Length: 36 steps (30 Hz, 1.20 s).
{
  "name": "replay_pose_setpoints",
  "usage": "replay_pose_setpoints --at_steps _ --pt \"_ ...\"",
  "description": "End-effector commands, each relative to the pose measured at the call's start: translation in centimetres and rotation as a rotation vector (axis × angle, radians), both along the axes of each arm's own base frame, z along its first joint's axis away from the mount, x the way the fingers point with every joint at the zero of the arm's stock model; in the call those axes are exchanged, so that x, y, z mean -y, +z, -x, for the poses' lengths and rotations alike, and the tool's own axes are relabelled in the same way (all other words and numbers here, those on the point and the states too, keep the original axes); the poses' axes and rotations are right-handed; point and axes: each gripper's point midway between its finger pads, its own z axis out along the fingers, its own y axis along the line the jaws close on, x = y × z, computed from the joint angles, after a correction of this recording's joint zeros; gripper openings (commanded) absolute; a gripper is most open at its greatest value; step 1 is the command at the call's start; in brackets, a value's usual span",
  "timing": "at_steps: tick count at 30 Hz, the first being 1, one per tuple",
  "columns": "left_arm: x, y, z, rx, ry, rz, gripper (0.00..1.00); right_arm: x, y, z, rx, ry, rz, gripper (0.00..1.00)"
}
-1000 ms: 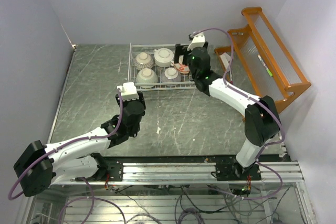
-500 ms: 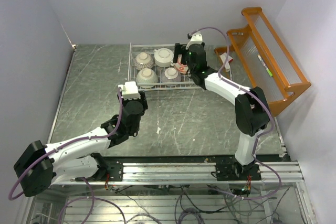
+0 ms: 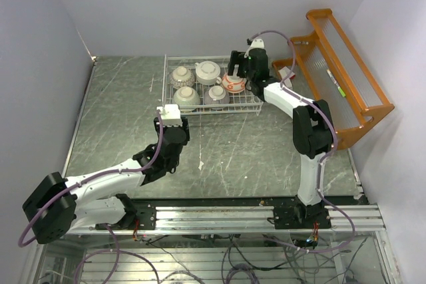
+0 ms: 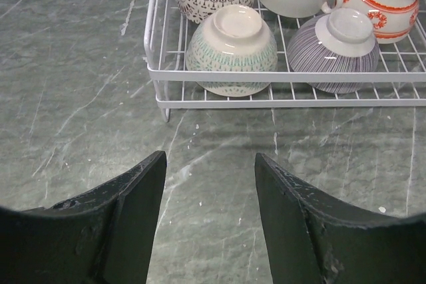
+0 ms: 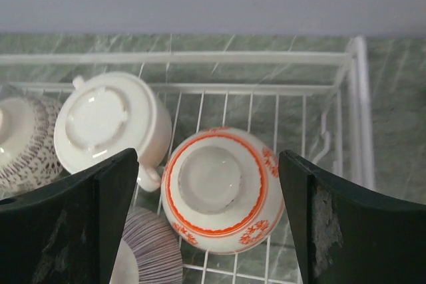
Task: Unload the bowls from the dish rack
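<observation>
The white wire dish rack (image 3: 256, 106) stands at the back middle of the table. Several bowls sit upside down in it: a grey-patterned one (image 3: 181, 75), a white one with a side handle (image 3: 208, 71), a cream one (image 3: 186, 97), a striped one (image 3: 216, 94) and one with red markings (image 3: 233, 83). My right gripper (image 5: 208, 157) is open above the red-marked bowl (image 5: 219, 191), one finger on each side, not touching it. My left gripper (image 4: 210, 157) is open and empty over the table, just in front of the rack (image 4: 286, 76), facing the cream bowl (image 4: 231, 48).
An orange wooden shelf (image 3: 346, 71) leans at the right wall, with a marker (image 3: 335, 83) on it. The back wall is close behind the rack. Bare marbled tabletop (image 3: 233, 151) lies between the rack and the arm bases.
My right gripper has moved down and sideways, and is now over the red-marked bowl. My left gripper has edged slightly right, towards the rack.
</observation>
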Motion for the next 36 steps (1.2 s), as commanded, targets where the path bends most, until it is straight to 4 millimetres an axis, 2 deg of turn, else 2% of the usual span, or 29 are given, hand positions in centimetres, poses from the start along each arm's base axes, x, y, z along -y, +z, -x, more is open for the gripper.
replay_pose_setpoints --at_steps 1,8,14,18,30,36 --pt "0.7 1.5 -0.6 0.026 -0.006 0.044 0.66 -1.5 -1.4 -0.1 -0.015 0.081 0.028 0.85" --pt "0.7 1.4 -0.7 0.023 -0.004 0.038 0.66 -1.3 -3.5 -0.3 -0.038 0.077 0.059 0.84" --pt "0.7 1.3 -0.7 0.021 -0.001 0.033 0.65 -1.2 -5.1 -0.2 -0.055 0.071 0.066 0.77" --pt "0.7 1.3 -0.8 0.02 0.001 0.03 0.65 -1.1 -5.3 0.0 -0.058 0.064 0.073 0.72" --pt "0.7 1.2 -0.8 0.015 0.003 0.027 0.65 -0.7 -6.9 0.8 -0.083 0.05 0.117 0.72" --pt "0.8 1.0 -0.8 0.009 0.003 0.02 0.65 -0.8 -7.8 1.1 -0.098 0.045 0.121 0.68"
